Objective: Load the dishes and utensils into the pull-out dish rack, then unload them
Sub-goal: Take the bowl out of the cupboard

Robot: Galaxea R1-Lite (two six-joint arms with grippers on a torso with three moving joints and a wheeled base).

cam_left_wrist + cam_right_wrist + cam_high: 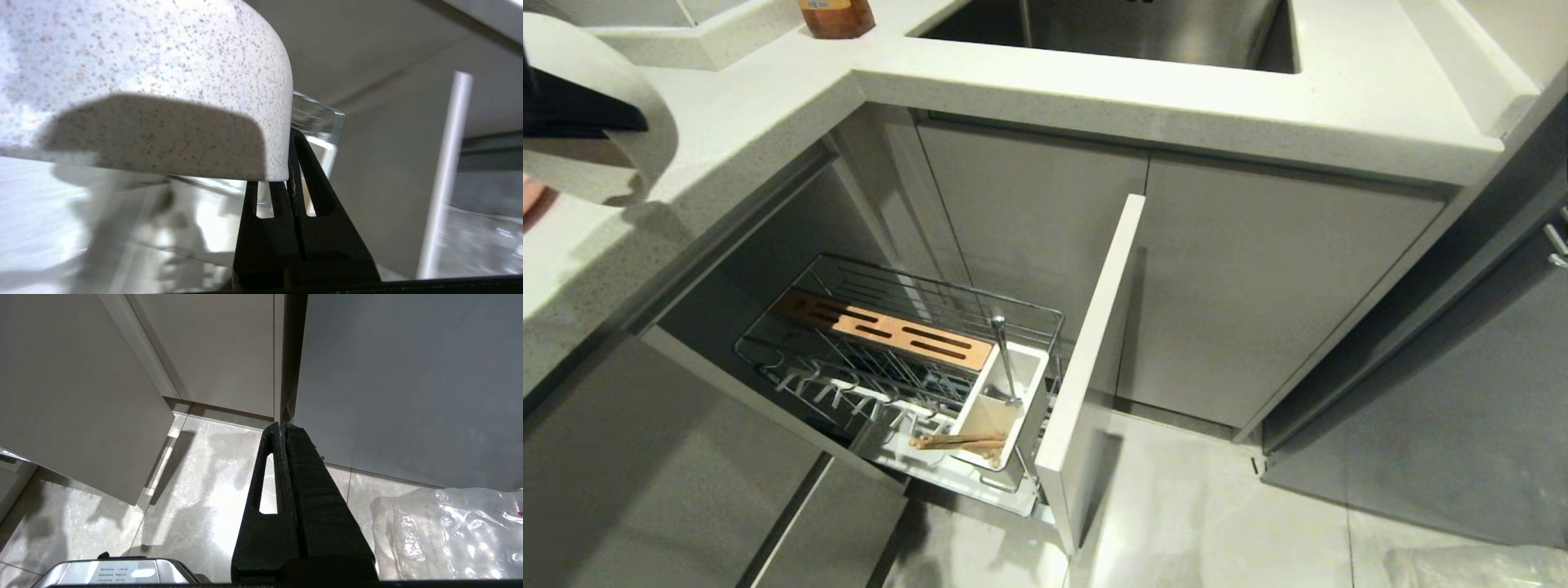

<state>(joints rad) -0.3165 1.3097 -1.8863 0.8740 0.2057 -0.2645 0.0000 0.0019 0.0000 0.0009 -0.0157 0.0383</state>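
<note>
Over the counter (768, 106), both the head view and the left wrist view show the left end effector (291, 163) clamping the white bowl (163, 81).

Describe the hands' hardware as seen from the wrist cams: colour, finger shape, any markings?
Both the left hand and the right hand carry matte black fingers, wedge-shaped and tapering to narrow tips. Each finger has a long slot cut through it, and the inner faces look ribbed. No cables, labels or markings show on either.
</note>
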